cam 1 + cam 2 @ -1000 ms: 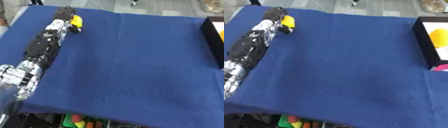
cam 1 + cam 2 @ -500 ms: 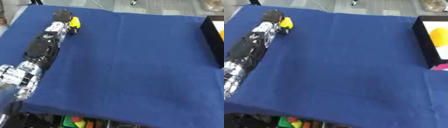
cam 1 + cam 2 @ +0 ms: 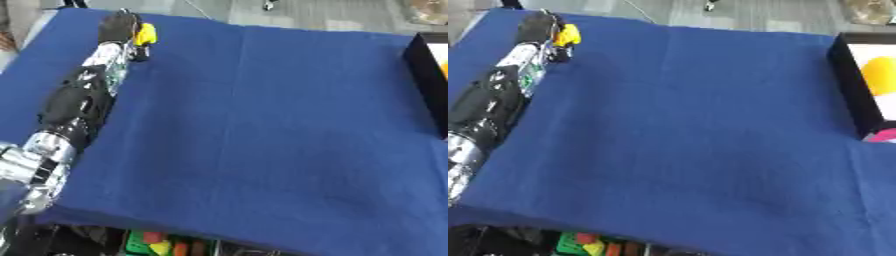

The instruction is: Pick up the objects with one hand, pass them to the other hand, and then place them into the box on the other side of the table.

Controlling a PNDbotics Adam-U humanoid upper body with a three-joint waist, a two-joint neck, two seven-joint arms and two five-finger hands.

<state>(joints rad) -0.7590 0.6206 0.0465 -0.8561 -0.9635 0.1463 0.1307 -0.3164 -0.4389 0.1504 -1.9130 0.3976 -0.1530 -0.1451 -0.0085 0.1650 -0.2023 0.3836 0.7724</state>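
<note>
1 left hand (image 3: 118, 26) at the blue table's (image 3: 262, 125) far-left corner grips a yellow object (image 3: 145, 34).

**Yellow object at the far left corner, box at the right edge**

A small yellow object (image 3: 145, 34) sits near the far left corner of the blue-covered table (image 3: 262, 125), right against the left hand (image 3: 118, 27); the fingers are curled round it. Its shape is rounded and slightly elongated.

The box (image 3: 852, 95) has black walls and a pale inside and stands at the table's right edge. Inside it lies a rounded yellow-orange item (image 3: 880, 75); something pink (image 3: 881, 136) shows on the outside of its front wall.
</note>
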